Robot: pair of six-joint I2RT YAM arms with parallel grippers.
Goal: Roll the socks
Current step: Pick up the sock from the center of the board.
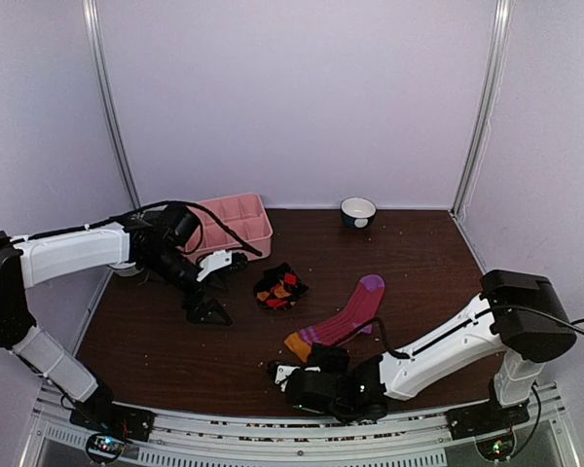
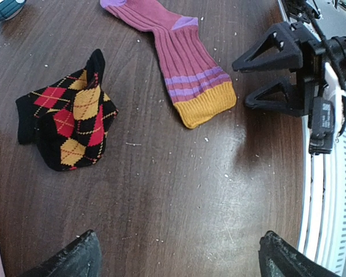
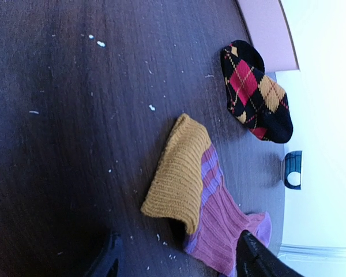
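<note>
Right end effector [image 2: 246, 85]: open and empty, down low over the bench [image 1: 165, 355] by its front edge.
Pink sock [image 3: 210, 202]: lies stretched out just in front of the right end effector. Its yellow cuff is near the fingers but does not touch them. Its purple toe points away.
Left end effector [image 1: 218, 288]: wide open, holds nothing.
Argyle sock [image 2: 69, 121]: bunched in a small heap between the left end effector and the pink sock, touching neither.
Pink tray [image 1: 238, 219]: at the back, behind the left arm.
Bowl [image 1: 358, 211]: by the back wall.
</note>
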